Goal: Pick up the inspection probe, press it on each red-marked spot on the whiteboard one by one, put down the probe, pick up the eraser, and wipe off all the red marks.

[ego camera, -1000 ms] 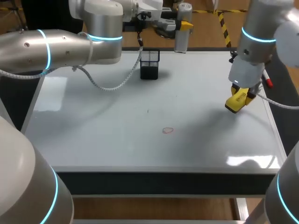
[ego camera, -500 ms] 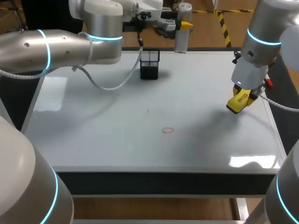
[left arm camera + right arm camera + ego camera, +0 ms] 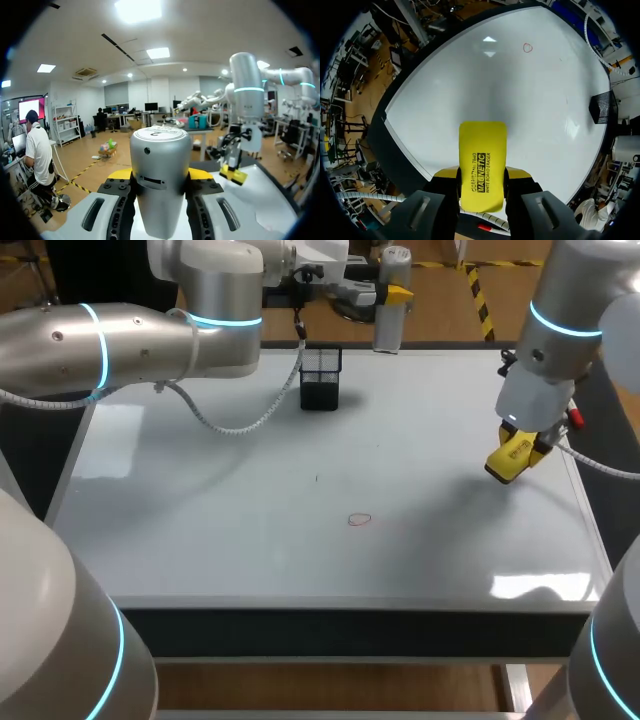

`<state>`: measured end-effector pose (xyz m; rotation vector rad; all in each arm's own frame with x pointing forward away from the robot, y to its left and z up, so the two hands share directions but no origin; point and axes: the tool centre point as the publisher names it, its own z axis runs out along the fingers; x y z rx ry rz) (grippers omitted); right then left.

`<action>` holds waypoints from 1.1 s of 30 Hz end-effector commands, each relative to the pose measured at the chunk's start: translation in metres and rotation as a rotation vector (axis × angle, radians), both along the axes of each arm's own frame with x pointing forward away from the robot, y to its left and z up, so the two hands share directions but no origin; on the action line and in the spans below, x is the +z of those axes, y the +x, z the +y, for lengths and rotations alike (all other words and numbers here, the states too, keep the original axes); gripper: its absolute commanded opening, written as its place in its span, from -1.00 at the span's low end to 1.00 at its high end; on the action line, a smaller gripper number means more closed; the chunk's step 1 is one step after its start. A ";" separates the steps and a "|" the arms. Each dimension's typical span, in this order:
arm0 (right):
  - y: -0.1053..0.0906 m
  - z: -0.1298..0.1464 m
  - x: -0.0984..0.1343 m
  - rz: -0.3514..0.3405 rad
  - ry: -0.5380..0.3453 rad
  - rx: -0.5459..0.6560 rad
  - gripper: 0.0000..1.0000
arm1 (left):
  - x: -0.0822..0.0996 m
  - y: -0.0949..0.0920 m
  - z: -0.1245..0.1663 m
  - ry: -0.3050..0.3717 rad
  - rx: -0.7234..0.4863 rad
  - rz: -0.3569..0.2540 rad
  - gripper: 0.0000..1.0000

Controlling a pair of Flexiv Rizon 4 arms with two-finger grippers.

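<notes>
Lying toward the front of the glossy white whiteboard point(image 3: 200, 540), a small hand-drawn red circle mark point(image 3: 359, 520) sits to the left of and nearer than the right gripper point(image 3: 481, 174). That gripper clamps a yellow rectangular eraser point(image 3: 481, 145) above the board's right side, its long axis pointing roughly toward that mark. Farthest back, the left gripper point(image 3: 160, 175) grips an upright grey cylindrical inspection probe point(image 3: 160, 150), leaving the right gripper much nearer the mark.

Place: a robotics lab test bench.
Arms: two silver jointed arms, the left arm point(image 3: 130, 340) and the right arm point(image 3: 560, 315), each ringed with glowing cyan bands.
Work surface: a whiteboard point(image 3: 230, 530) laid flat as the tabletop.
Fittings: a black mesh holder point(image 3: 320, 378) at the back; a white cable point(image 3: 236, 430) slung under the left arm.
</notes>
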<state>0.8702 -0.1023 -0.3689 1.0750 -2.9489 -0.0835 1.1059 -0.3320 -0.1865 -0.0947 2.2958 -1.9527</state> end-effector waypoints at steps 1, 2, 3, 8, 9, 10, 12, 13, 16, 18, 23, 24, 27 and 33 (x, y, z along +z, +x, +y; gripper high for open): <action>0.000 0.000 0.001 0.000 -0.003 0.002 -1.00 | 0.002 -0.007 -0.002 0.001 -0.005 -0.007 -1.00; 0.000 0.000 0.001 0.000 -0.003 0.002 -1.00 | 0.003 -0.011 -0.002 0.003 -0.005 -0.015 -1.00; 0.000 0.000 0.001 0.000 -0.003 0.002 -1.00 | 0.004 -0.015 -0.003 0.006 -0.002 -0.025 -1.00; 0.000 0.000 0.001 0.000 -0.003 0.002 -1.00 | 0.009 -0.037 -0.003 0.051 0.013 -0.049 -1.00; 0.000 0.000 0.001 0.000 -0.003 0.002 -1.00 | 0.010 -0.043 -0.002 0.053 0.017 -0.054 -1.00; 0.000 0.000 0.001 0.000 -0.003 0.002 -1.00 | 0.010 -0.048 0.000 0.047 0.022 -0.052 -1.00; 0.000 0.000 0.001 0.000 -0.003 0.002 -1.00 | 0.011 -0.058 0.002 0.041 0.043 -0.053 -1.00; 0.000 0.000 0.001 0.000 -0.003 0.002 -1.00 | 0.012 -0.064 0.004 0.037 0.046 -0.053 -1.00; 0.000 0.000 0.001 0.000 -0.003 0.002 -1.00 | 0.017 -0.082 0.007 0.033 0.061 -0.070 -1.00; 0.000 0.000 0.001 0.000 -0.003 0.002 -1.00 | 0.020 -0.093 0.010 0.024 0.064 -0.076 -1.00; 0.000 0.000 0.001 0.000 -0.003 0.002 -1.00 | 0.020 -0.125 0.016 0.009 0.062 -0.079 -1.00; 0.000 0.000 0.001 0.000 -0.003 0.002 -1.00 | 0.020 -0.130 0.016 0.002 0.057 -0.080 -1.00; 0.000 0.000 0.001 0.000 -0.003 0.002 -1.00 | 0.021 -0.146 0.019 -0.011 0.056 -0.086 -1.00; 0.000 0.000 0.001 0.000 -0.003 0.002 -1.00 | 0.015 -0.177 0.024 -0.022 0.046 -0.085 -1.00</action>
